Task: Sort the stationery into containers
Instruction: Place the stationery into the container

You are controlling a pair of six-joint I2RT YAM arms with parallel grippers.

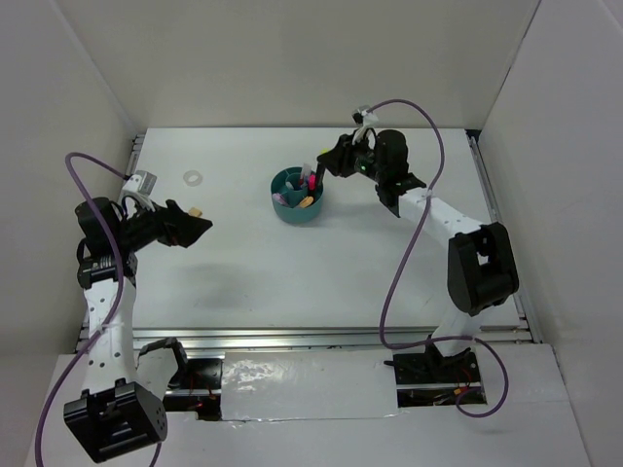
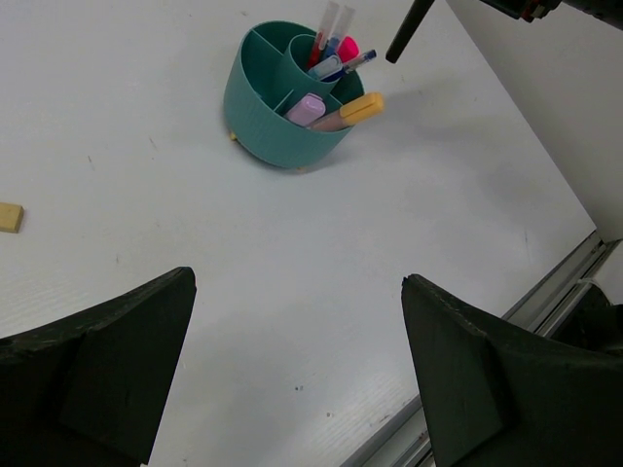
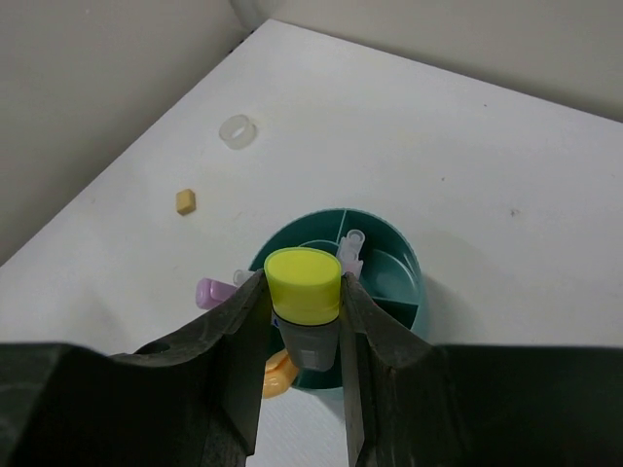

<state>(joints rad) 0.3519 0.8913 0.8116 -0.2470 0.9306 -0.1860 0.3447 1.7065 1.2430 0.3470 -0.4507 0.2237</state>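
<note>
A plain white desk (image 1: 292, 282) fills the middle of the overhead view, boxed in by a pale back wall (image 1: 292, 58) and matching side panels on the left (image 1: 49, 117) and right (image 1: 574, 146). A silver metal rail (image 1: 321, 339) runs along the near edge of the desk, and a second rail (image 1: 492, 199) lines its right edge. In front of the near rail lies a glossy white sheet (image 1: 292, 384) that catches the light in wrinkled patches.
</note>
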